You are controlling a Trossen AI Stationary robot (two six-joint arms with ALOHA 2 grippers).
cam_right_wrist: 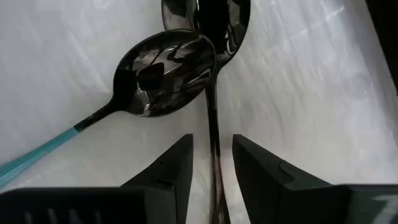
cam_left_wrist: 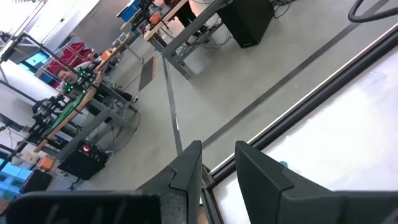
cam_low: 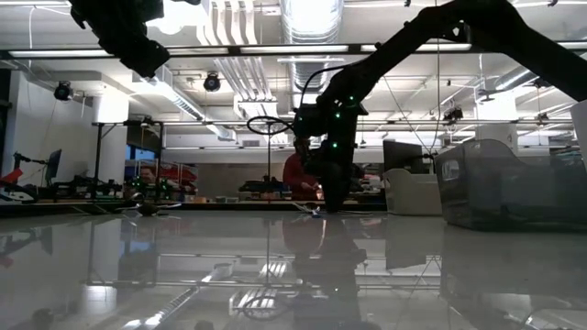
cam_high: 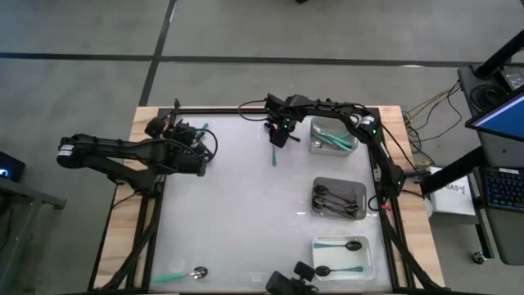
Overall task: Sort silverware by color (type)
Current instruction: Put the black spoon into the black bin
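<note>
In the right wrist view, an all-black spoon (cam_right_wrist: 214,37) and a black-bowled spoon with a teal handle (cam_right_wrist: 163,73) lie on the white table, their bowls overlapping. My right gripper (cam_right_wrist: 212,144) points down over them near the far edge (cam_high: 278,138). It is open, with its fingers on either side of the all-black spoon's handle and not touching it. My left gripper (cam_left_wrist: 219,169) is raised at the far left (cam_high: 182,128), open with nothing between its fingers. A teal handle (cam_high: 203,127) shows beside it. A silver-bowled, teal-handled spoon (cam_high: 187,274) lies near the front left.
Three trays stand along the right side. The far tray (cam_high: 318,146) holds teal-handled spoons, the grey middle tray (cam_high: 321,184) holds dark spoons, and the white near tray (cam_high: 370,246) holds black-bowled, teal-handled spoons. A black rail frames the table. People and desks show beyond it.
</note>
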